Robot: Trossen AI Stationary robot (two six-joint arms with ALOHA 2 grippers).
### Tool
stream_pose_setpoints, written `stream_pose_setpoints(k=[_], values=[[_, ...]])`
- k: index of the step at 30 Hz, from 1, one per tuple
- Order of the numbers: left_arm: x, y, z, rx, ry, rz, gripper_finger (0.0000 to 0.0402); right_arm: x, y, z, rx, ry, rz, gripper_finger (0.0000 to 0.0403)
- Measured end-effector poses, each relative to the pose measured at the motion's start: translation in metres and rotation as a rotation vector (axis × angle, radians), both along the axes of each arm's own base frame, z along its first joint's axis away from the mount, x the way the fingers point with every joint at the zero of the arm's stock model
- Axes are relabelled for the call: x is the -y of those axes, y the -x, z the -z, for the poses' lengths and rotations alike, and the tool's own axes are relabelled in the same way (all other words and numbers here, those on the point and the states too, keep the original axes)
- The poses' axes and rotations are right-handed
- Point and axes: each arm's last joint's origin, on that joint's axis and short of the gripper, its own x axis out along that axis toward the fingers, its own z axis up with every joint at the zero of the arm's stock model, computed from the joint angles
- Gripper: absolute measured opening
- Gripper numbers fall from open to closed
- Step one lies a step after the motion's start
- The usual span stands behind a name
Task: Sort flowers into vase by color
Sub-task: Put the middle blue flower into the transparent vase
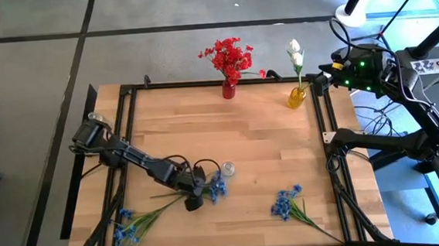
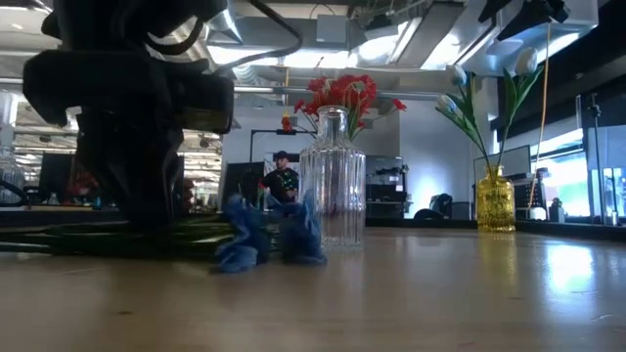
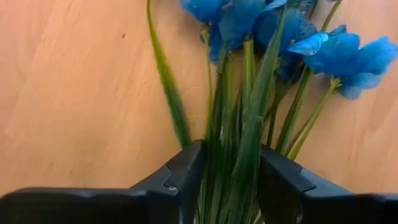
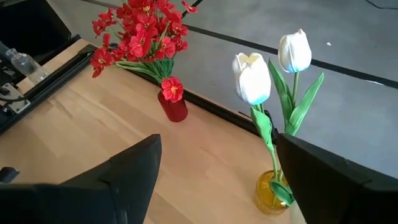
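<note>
Step in hand: by my reading, lifting 1 blue bunch and carrying it to the empty vase.
Left gripper (image 3: 229, 180): low over the front-centre of the wooden worktop (image 1: 228, 138), its dark fingers (image 3: 180, 177) clenched on the green stems of a bushy blue artificial flower bunch (image 1: 217, 187).
Held bunch: lying flat on the worktop, blooms pointing toward the clear ribbed glass vase (image 2: 333, 176), which stands just beside them.
Other blue flowers: 1 bunch (image 1: 125, 230) at the front-left corner, 1 bunch (image 1: 287, 203) at front right, both lying loose.
Red clustered flowers (image 1: 229, 56): already upright in a small red vase (image 1: 228, 89) at the back edge.
White tulip-like buds (image 4: 270, 65): already upright in a yellow glass vase (image 1: 297, 97) at the back right.
Right gripper (image 4: 217, 180): waiting near the yellow vase, fingers spread apart, holding nothing.
Doing it well: raise the stems clear of the worktop, tip the bunch upright so the stem ends point down, centre them over the narrow neck, and lower slowly so the light vase is not knocked over.
</note>
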Motion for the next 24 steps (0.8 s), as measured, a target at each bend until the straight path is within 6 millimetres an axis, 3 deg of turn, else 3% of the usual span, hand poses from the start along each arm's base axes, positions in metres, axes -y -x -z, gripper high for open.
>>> stream_pose_setpoints(k=[5,7,12,16,19,22,24], values=[[-0.002,0.0,-0.018,0.026,-0.041,-0.023,0.0042,-0.001,0.001,0.0,0.0,0.004,-0.003,0.0317],[-0.002,0.0,-0.04,0.056,-0.05,-0.029,0.0013,-0.002,0.003,-0.001,0.003,0.007,-0.004,0.0317],[-0.007,0.014,-0.113,0.176,-0.076,0.002,0.0004,-0.005,0.007,-0.001,-0.007,0.025,-0.017,0.0317],[-0.019,0.035,-0.181,0.485,-0.143,-0.057,0.0003,-0.007,0.009,-0.001,-0.006,0.022,-0.023,0.0317],[-0.029,0.042,-0.218,0.824,-0.226,-0.153,0.0002,-0.008,0.01,-0.001,-0.002,0.026,-0.024,0.0317],[-0.038,0.036,-0.232,1.159,-0.233,-0.165,0.0002,-0.008,0.01,-0.001,-0.003,0.026,-0.024,0.0317],[-0.041,0.029,-0.226,1.326,-0.221,-0.135,0.0001,-0.008,0.01,-0.001,-0.003,0.026,-0.024,0.0317]])
